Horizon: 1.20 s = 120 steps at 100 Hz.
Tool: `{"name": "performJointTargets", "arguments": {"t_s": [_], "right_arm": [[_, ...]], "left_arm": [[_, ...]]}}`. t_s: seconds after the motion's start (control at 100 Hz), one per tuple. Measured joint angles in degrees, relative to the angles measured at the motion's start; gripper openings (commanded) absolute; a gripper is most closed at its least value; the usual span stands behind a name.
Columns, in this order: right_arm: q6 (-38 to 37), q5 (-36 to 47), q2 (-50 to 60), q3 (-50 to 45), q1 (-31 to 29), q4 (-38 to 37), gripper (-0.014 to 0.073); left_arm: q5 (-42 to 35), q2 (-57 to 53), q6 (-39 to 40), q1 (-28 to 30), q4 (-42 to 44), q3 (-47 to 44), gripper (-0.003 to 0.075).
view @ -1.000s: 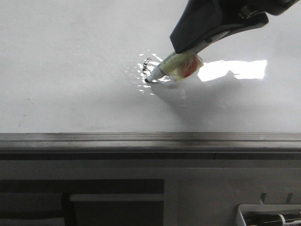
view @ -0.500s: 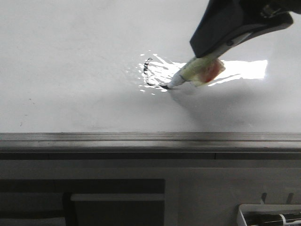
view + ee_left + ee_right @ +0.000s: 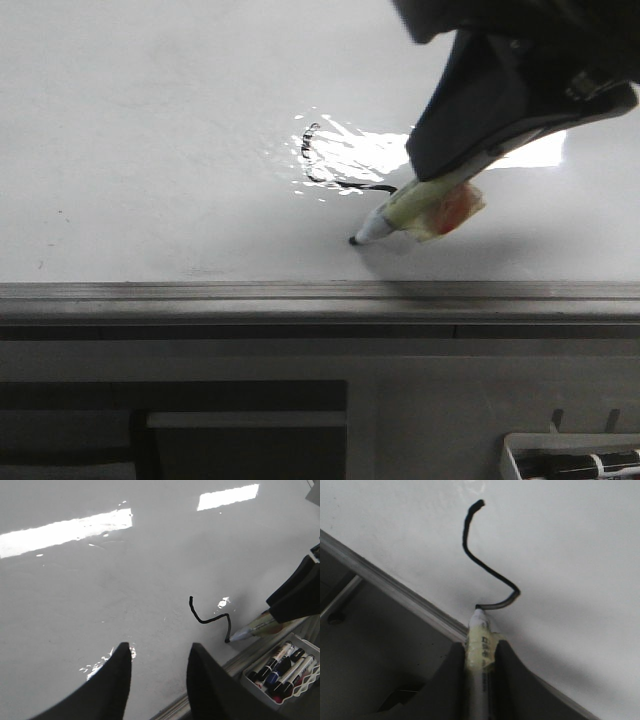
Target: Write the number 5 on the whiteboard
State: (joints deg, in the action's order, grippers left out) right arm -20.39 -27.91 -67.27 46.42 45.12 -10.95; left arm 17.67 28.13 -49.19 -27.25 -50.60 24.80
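Note:
The whiteboard (image 3: 150, 150) is a glossy white surface with a glare patch. A thin black marker line (image 3: 330, 178) runs down, bends sideways, then turns toward the front rim; this is the unfinished number 5. It also shows in the left wrist view (image 3: 210, 620) and the right wrist view (image 3: 485, 567). My right gripper (image 3: 445, 185) is shut on a pale marker pen (image 3: 400, 215), whose tip touches the board at the line's end (image 3: 479, 611). My left gripper (image 3: 159, 652) is open and empty above the board, left of the line.
A grey metal rim strip (image 3: 300, 295) edges the board at the front. A small white tray (image 3: 248, 679) with several markers sits below the rim at the right, also seen in the front view (image 3: 512, 455). The marker tip is close to the rim.
The right gripper moved the marker to the right, then toward the front rim. The black line grew by a sideways stroke and a turn toward the rim.

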Motion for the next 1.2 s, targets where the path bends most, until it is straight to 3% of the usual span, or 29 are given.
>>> {"name": "performJointTargets", "arguments": {"t_s": [0.23, 0.46, 0.79, 1.2], "right_arm": [[0.0, -0.7, -2.0, 2.6, 2.7, 0.4, -0.004], [-0.1, -1.8, 0.9, 6.4, 6.0, -3.7, -0.004], [-0.1, -1.0, 1.2, 6.9, 1.8, -8.6, -0.004], [-0.1, 3.3, -2.4, 6.9, 1.6, -8.8, -0.004]], "left_arm": [[1.1, 0.0, 0.0, 0.0, -0.1, 0.0, 0.024], [1.8, 0.0, 0.0, 0.0, -0.1, 0.0, 0.024], [2.2, 0.0, 0.0, 0.0, -0.1, 0.0, 0.024], [2.3, 0.0, 0.0, 0.0, -0.1, 0.0, 0.024]]}}
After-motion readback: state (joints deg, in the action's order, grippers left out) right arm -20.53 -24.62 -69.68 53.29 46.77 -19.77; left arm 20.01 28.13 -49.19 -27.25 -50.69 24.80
